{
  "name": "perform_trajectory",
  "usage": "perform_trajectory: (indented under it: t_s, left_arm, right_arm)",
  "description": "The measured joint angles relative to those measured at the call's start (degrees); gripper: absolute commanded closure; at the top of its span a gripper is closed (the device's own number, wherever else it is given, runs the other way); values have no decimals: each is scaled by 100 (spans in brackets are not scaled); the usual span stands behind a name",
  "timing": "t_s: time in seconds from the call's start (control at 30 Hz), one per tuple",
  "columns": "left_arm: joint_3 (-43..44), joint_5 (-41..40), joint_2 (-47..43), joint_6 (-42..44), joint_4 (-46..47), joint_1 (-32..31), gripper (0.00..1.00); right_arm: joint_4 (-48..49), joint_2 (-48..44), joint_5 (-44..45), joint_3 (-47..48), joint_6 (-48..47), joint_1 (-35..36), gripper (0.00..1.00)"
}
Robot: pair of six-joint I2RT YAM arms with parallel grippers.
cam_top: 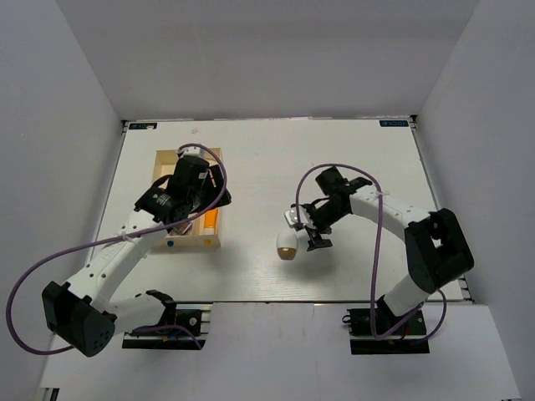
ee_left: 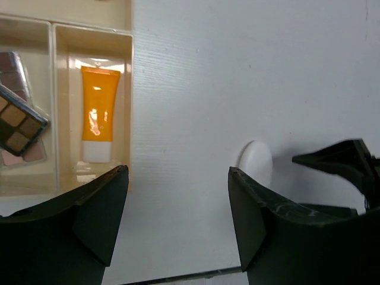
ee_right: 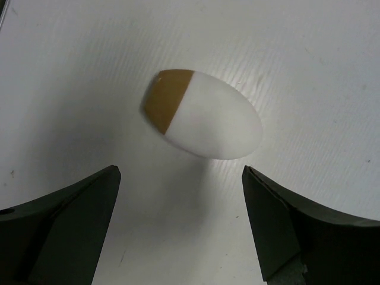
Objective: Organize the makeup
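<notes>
An egg-shaped sponge [cam_top: 287, 245], white with a tan end, lies on the white table. In the right wrist view the sponge [ee_right: 202, 113] sits just ahead of my right gripper [ee_right: 181, 170], which is open, empty and not touching it. That gripper [cam_top: 303, 231] hovers just above the sponge. My left gripper [cam_top: 194, 215] is open and empty over the right side of the wooden tray [cam_top: 201, 244]. In the left wrist view, my left gripper [ee_left: 177, 172] is over bare table beside the tray [ee_left: 129, 89]. An orange tube [ee_left: 98, 113] with a white cap lies in one compartment. Eyeshadow palettes [ee_left: 18, 124] lie in the compartment to its left.
The table is walled by white panels on three sides. The left arm hides most of the tray in the top view. The sponge [ee_left: 255, 161] and a right finger [ee_left: 338, 163] also show far right in the left wrist view.
</notes>
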Motion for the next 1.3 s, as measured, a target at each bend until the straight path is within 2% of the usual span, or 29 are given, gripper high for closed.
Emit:
perform_trajectory:
  t_s: [0.07, 0.2, 0.3, 0.37, 0.47, 0.5, 0.63, 0.77, 1.0, 1.3]
  left_arm:
    - [-157, 223, -2, -17, 96, -13, 22]
    - [-221, 876, 341, -63, 442, -105, 25]
    - [-214, 1274, 931, -109, 776, -289, 25]
    - [-170, 1462, 1425, -140, 927, -468, 25]
    - [85, 1593, 2157, -186, 955, -782, 22]
    - [225, 1604, 2398, -201, 933, -898, 21]
    - [927, 1495, 3189, -391, 723, -1360, 15]
    - [1397, 1241, 3589, -673, 435, -1707, 12]
    - [2076, 876, 4406, -1012, -129, -2227, 4]
    - [2371, 527, 5149, -1154, -603, -2546, 4]
  right_arm:
    - [144, 212, 70, 240, 367, 42, 11]
    - [1036, 367, 450, 470, 1919, -63, 11]
    - [2004, 68, 1091, 46, 3224, -227, 11]
    - [2376, -249, 1491, -304, 3950, -415, 16]
    - [2677, -623, 1812, -590, 4680, -793, 66]
    - [2745, -732, 1875, -662, 4878, -920, 100]
    - [2955, -1034, 2065, -896, 5698, -1408, 100]
    - [3047, -1158, 2175, -1040, 6186, -1665, 100]
    - [3128, -1165, 2201, -1104, 6561, -1878, 100]
    - [3136, -1165, 2061, -1156, 6723, -2013, 100]
